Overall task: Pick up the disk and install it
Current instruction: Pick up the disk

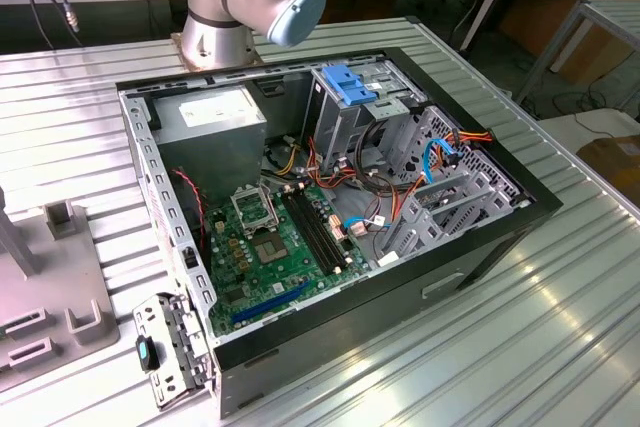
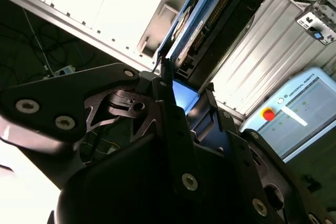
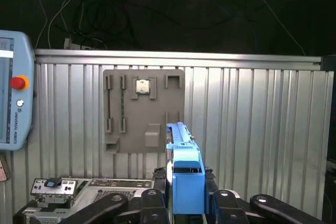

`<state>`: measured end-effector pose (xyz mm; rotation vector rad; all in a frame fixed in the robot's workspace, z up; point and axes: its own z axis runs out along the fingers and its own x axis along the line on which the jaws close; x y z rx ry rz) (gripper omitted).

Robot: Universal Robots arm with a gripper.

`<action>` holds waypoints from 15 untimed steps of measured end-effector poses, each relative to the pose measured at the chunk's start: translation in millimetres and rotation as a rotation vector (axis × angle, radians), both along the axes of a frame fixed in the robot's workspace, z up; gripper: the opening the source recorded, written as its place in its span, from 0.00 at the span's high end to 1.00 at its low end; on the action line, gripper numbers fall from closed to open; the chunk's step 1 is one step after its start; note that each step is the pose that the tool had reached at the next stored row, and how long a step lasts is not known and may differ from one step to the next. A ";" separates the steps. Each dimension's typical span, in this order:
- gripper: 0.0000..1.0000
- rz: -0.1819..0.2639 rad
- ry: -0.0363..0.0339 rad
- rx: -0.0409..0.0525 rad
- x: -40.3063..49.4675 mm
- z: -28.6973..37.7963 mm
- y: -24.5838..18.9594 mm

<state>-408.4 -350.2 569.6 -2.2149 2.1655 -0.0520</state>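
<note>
Nearest the lens: black linkage-armed gripper (image 3: 185,179) (image 2: 186,85), seen in both wrist views.
Grip: its thin fingers (image 2: 167,90) are drawn in narrowly on one end of the disk (image 2: 223,17) (image 3: 185,153), a flat rectangular dark-bodied drive framed by a long bright blue plastic carrier rail.
Disk position: held in the air, well apart from the table. In the first wrist view it stands edge-on between the fingers, and in the second wrist view its length reaches away from the fingertips.
Beyond the disk: ribbed silver metal table (image 3: 252,119), with a grey plastic fixture plate (image 3: 139,121) lying flat on it.
Pendant: pale grey control pendant with a round red button (image 3: 13,103), at the table's edge.
Case: open black desktop computer case (image 1: 400,297), lying on its side on the table in the exterior view.
Inside the case: green motherboard (image 1: 270,242) on the floor, and a silver drive cage (image 1: 345,122) with a light-blue latch piece (image 1: 350,82) at the far end.
Arm: silver robot arm base (image 1: 215,7), just behind the case's far wall.
Loose part: small metal bracket (image 1: 170,342), just beside the case's near corner, towards the exterior view's left.
</note>
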 end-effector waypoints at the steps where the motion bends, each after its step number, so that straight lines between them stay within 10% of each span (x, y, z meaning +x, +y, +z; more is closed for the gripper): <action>1: 0.64 0.000 0.0008 0.0000 5.7 0.0 0.0; 15: 0.64 0.000 0.0115 0.0000 63.9 0.0 0.0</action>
